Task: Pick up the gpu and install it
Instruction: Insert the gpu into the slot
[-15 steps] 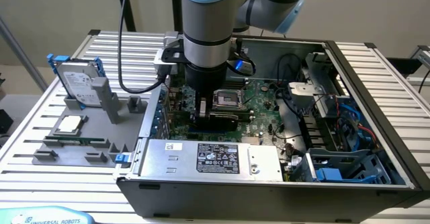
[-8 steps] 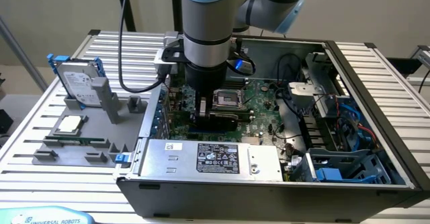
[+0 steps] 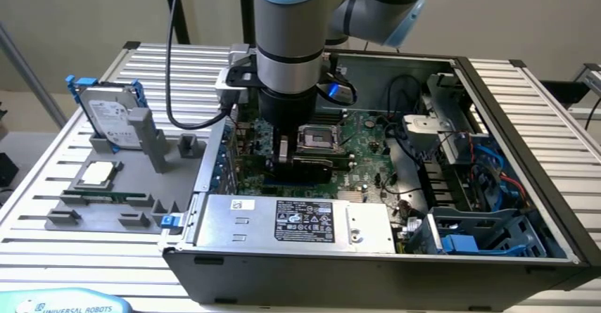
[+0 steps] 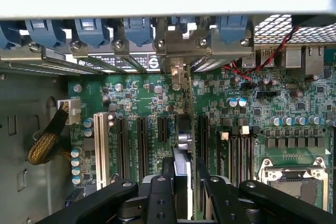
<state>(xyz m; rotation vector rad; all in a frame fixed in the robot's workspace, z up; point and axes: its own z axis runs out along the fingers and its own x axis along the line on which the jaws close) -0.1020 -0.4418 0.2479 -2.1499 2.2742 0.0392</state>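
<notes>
Misalignment is the risk: my gripper (image 4: 181, 182), clamped on the gpu (image 4: 185, 129) edge-on above the motherboard (image 4: 152, 103), could miss its slot (image 4: 202, 129) if tilted.

Robotics lab bench set up for computer assembly

An open desktop computer case (image 3: 526, 158) lies on a slatted aluminium table (image 3: 75, 235); beside the case, on the exterior view's left, a grey parts fixture (image 3: 122, 186) holds components, and an industrial robot arm (image 3: 291, 39) reaches over the case.
</notes>
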